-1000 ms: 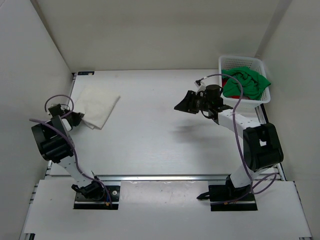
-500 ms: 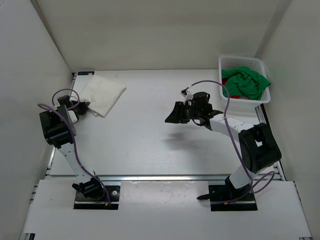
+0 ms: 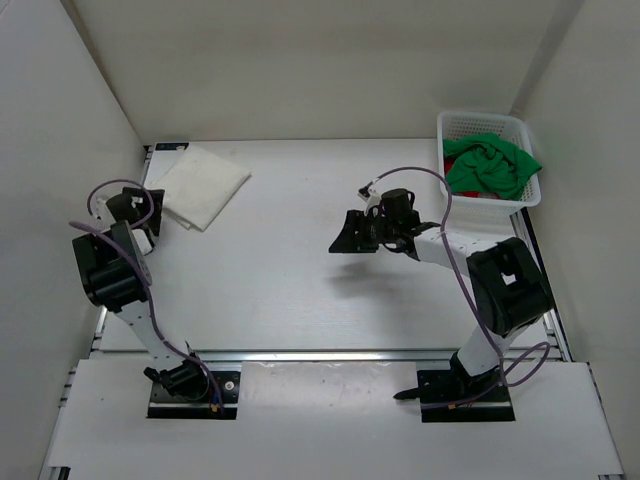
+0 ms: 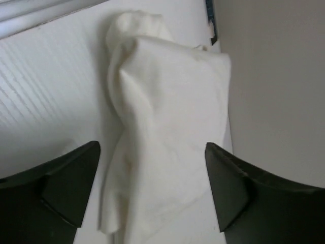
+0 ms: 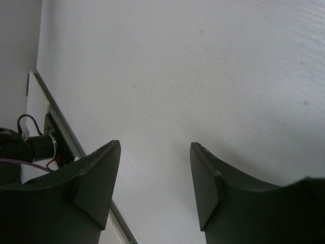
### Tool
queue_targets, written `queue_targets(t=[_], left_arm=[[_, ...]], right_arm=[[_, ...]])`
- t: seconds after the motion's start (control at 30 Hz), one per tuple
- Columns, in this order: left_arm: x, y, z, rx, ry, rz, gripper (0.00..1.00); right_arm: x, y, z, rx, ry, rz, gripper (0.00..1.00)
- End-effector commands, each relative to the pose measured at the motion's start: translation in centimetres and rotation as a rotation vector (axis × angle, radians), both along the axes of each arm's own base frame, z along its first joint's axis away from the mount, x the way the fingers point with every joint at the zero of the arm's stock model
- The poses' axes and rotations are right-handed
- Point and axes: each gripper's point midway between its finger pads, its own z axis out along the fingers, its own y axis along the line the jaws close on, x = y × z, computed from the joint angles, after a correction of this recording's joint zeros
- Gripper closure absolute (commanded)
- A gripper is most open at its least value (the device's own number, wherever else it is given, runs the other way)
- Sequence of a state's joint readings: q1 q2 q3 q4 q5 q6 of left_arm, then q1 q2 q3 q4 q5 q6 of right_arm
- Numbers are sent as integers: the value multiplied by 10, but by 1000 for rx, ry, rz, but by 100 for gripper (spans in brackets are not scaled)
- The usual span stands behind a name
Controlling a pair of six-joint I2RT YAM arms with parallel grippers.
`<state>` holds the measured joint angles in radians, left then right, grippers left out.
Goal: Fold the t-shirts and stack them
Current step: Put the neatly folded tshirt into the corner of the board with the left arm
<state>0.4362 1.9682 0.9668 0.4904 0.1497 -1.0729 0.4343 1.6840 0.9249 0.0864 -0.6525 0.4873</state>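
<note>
The white shirt (image 3: 203,185), well left of the basket (image 3: 455,125), looks soft and floppy, so pinch a layered edge. The jaws of the left gripper (image 4: 151,152) and right gripper (image 5: 155,147) are spread and empty.

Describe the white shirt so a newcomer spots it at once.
Find the far left corner of the white table. The folded white cloth t-shirt lies there. Unlike the bright green t-shirt and the red t-shirt, it is outside the white mesh basket.
</note>
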Motion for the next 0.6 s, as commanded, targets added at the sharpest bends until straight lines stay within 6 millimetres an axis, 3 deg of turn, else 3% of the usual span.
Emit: queue_targets(t=[0.0,0.07,0.17,0.2,0.23,0.27,0.3,0.37,0.43,0.47,0.5,0.57], left_arm=[[-1,-2,79,239,-81,4,2],[-1,-20,107,339,-84,-15,2],[8,-60,125,483,-58,-115,1],[16,-88,129,547,-60,-194,2],[25,-122,126,587,-63,-288,20],[28,-154,112,586,-40,-357,49],[32,-173,111,604,-27,-400,58],[42,-216,76,582,47,-518,72],[56,-236,65,531,62,-559,77],[55,-247,38,492,108,-622,79],[67,-256,48,459,84,-636,80],[69,-263,-6,389,224,-701,82]], right_arm=[[-1,12,21,30,-84,45,44],[-4,11,20,22,-93,53,44],[-7,9,17,22,-84,41,51],[-6,9,21,30,-98,36,64],[-5,7,26,34,-107,23,76],[-4,4,27,28,-115,16,87],[-2,1,27,18,-130,0,95],[0,-1,30,2,-155,-16,100],[1,-3,33,0,-168,-30,100],[-2,-3,31,-4,-155,-34,100],[1,-6,33,1,-159,-39,100],[2,-7,31,11,-157,-40,100]])
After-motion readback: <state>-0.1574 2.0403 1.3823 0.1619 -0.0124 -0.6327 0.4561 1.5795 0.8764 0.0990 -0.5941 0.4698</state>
